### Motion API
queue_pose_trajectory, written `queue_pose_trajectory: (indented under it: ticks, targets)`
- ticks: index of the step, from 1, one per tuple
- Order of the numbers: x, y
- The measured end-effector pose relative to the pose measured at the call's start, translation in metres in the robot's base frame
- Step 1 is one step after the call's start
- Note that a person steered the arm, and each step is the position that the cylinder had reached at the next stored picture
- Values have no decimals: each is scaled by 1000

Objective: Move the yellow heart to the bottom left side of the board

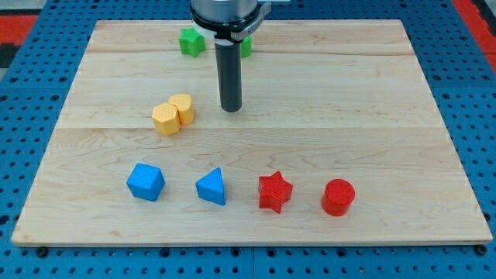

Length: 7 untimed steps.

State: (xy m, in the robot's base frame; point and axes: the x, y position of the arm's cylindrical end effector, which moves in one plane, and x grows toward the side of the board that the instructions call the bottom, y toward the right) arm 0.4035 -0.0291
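Two yellow blocks touch each other left of the board's middle. The right one (pixel 183 108) looks like the yellow heart; the left one (pixel 165 119) looks like a hexagon. My tip (pixel 231 109) rests on the board a short way to the right of the heart, with a small gap between them. The rod rises from the tip to the view's top.
A green block (pixel 191 42) sits at the top, and another green block (pixel 246 47) is partly hidden behind the rod. Along the bottom stand a blue cube (pixel 146 182), a blue triangle (pixel 211 187), a red star (pixel 274 191) and a red cylinder (pixel 338 197). The wooden board (pixel 372 116) lies on a blue pegboard.
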Motion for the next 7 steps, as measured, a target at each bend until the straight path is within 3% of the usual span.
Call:
queue_pose_trajectory:
  ticks: [3, 6, 7]
  targets:
    - [-1, -5]
    - [1, -125]
    - [14, -140]
